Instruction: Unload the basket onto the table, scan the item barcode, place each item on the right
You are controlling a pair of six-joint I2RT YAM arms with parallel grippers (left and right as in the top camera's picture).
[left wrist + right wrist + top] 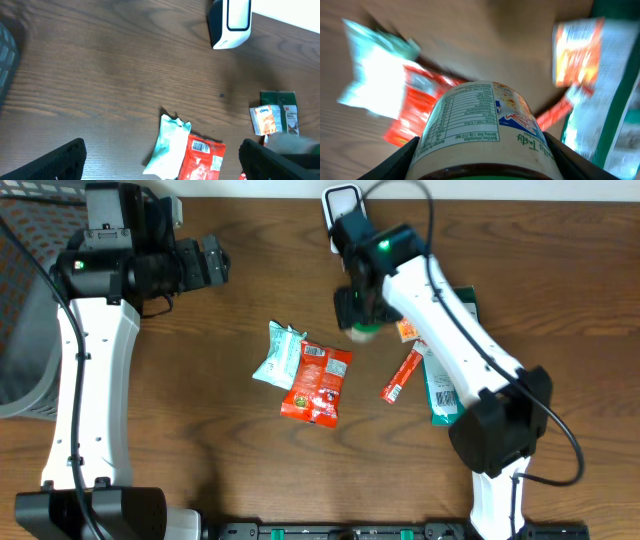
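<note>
Right claw (358, 315) grips one jar (485, 125), left claw (218, 260) gapes empty, beside one scanner (341, 205) and at least five packets (318, 383).

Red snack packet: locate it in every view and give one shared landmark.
Overhead: red snack packet at table centre.
Left wrist: the packet at the bottom edge, right of centre.
Right wrist: the packet, blurred, at left, partly behind the jar.
Shared landmark: pale green packet along its left side.
</note>
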